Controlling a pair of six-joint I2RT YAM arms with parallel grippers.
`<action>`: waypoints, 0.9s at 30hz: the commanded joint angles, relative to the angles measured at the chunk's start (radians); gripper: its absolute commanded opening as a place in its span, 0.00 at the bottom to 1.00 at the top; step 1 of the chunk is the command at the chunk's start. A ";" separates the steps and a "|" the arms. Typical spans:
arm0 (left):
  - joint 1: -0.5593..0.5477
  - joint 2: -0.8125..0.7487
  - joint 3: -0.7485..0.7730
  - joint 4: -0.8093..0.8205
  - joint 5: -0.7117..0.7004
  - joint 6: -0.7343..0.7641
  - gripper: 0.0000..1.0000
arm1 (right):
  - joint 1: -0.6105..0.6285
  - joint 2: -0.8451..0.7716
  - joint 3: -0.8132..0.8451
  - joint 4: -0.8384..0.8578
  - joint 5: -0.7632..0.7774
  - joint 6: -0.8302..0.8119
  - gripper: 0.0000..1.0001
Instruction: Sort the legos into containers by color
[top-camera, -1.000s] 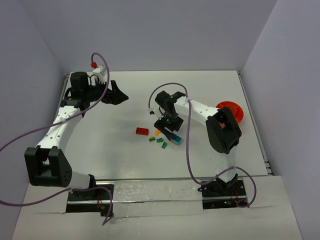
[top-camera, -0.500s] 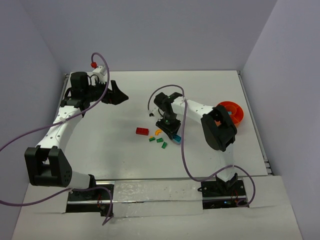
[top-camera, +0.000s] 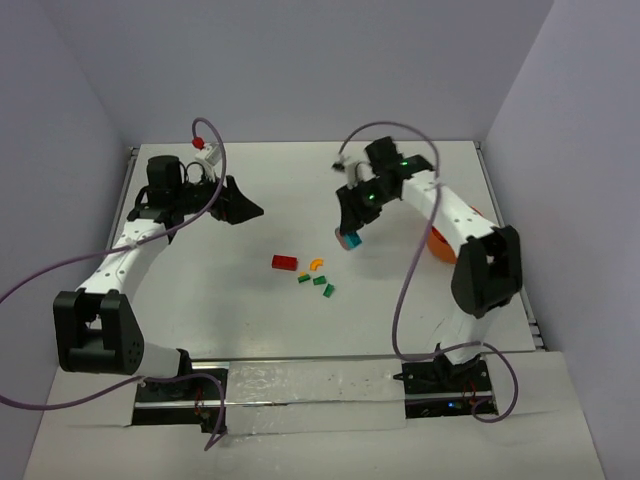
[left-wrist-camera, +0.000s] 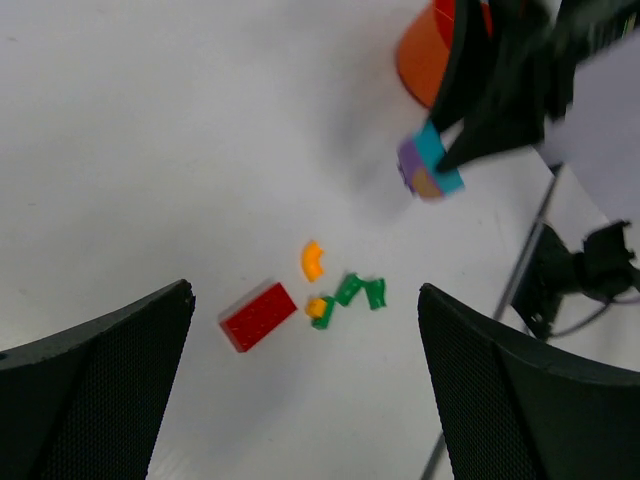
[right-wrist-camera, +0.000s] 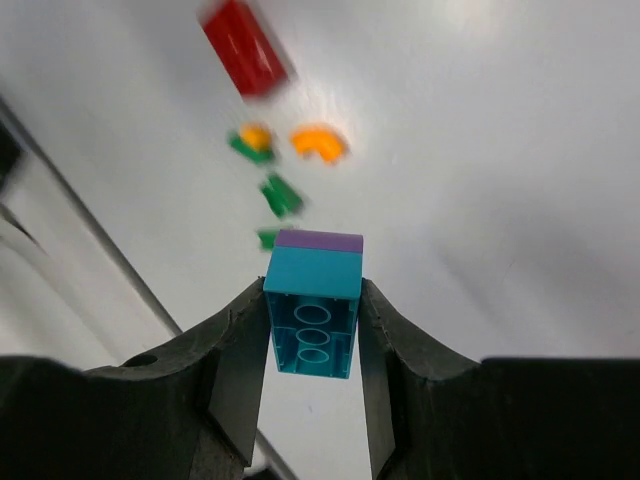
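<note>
with the right fingers pinching the teal-and-purple brick and the left fingers spread wide, bring it between the two arms for the left fingers to grip its other end.

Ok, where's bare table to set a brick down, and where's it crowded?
Bare: the far table between left gripper and right gripper, holding the teal brick; the stretch between left arm and red brick; the patch between green bricks and right arm's cable. Crowded: around the orange curved brick.

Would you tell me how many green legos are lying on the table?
3 green legos: leftmost, middle, rightmost, clustered just right of the red brick. None appears hidden.
</note>
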 joint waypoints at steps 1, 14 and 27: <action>-0.063 -0.015 0.011 0.065 0.245 0.083 0.99 | -0.108 -0.164 0.017 0.206 -0.387 0.123 0.00; -0.308 0.073 0.127 0.322 0.350 -0.159 0.90 | -0.096 -0.350 -0.215 0.556 -0.636 0.373 0.00; -0.387 0.122 0.183 0.253 0.315 -0.143 0.81 | -0.032 -0.340 -0.192 0.498 -0.695 0.306 0.00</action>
